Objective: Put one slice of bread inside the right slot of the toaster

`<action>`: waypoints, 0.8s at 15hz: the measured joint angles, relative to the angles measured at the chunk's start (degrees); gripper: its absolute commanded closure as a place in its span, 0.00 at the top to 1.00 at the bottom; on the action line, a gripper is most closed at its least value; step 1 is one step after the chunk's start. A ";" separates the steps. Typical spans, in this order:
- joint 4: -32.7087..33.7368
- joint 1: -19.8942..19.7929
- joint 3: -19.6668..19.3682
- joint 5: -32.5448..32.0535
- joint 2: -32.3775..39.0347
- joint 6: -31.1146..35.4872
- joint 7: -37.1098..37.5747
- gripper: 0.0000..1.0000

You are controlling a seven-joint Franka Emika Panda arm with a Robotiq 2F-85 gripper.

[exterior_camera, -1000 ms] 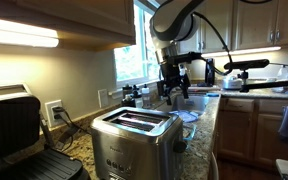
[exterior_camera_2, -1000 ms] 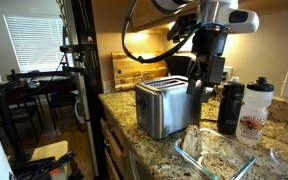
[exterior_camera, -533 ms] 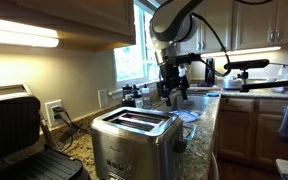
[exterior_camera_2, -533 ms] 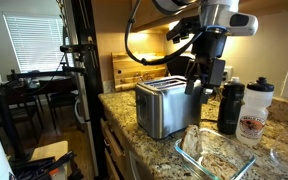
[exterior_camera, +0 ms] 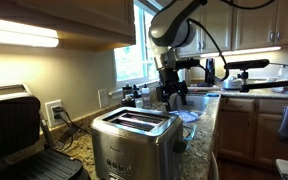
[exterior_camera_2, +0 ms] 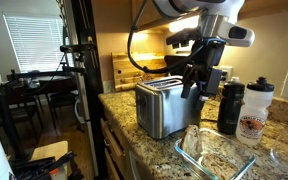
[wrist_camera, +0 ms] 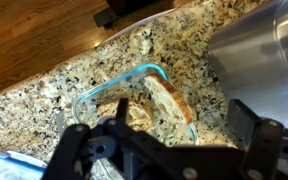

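A stainless two-slot toaster (exterior_camera: pixel 134 135) stands on the granite counter, seen in both exterior views (exterior_camera_2: pixel 162 105) and at the right edge of the wrist view (wrist_camera: pixel 259 50). A slice of bread (wrist_camera: pixel 171 102) leans on edge inside a clear glass dish (wrist_camera: pixel 114 80), with more bread lying flat beneath it. The dish sits in front of the toaster (exterior_camera_2: pixel 216 150). My gripper (wrist_camera: pixel 159 130) hangs above the dish beside the toaster (exterior_camera: pixel 172 95) (exterior_camera_2: pixel 194 88). Its jaws are wide apart and touch nothing.
A black bottle (exterior_camera_2: pixel 230 105) and a white bottle (exterior_camera_2: pixel 252 110) stand close behind the gripper. A panini grill (exterior_camera: pixel 14 130) sits beside the toaster near a wall outlet (exterior_camera: pixel 54 110). The counter edge drops to a wooden floor (wrist_camera: pixel 54 40).
The arm has shifted a little toward the toaster and lowered slightly. The jaws stay apart and the bread has not moved.
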 measured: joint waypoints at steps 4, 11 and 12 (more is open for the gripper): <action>-0.02 -0.01 -0.03 0.30 1.13 -0.87 -1.75 1.00; -0.03 -0.01 -0.21 0.29 2.44 -2.88 -4.46 1.00; -0.03 -0.01 -0.21 0.29 2.55 -2.88 -4.99 1.00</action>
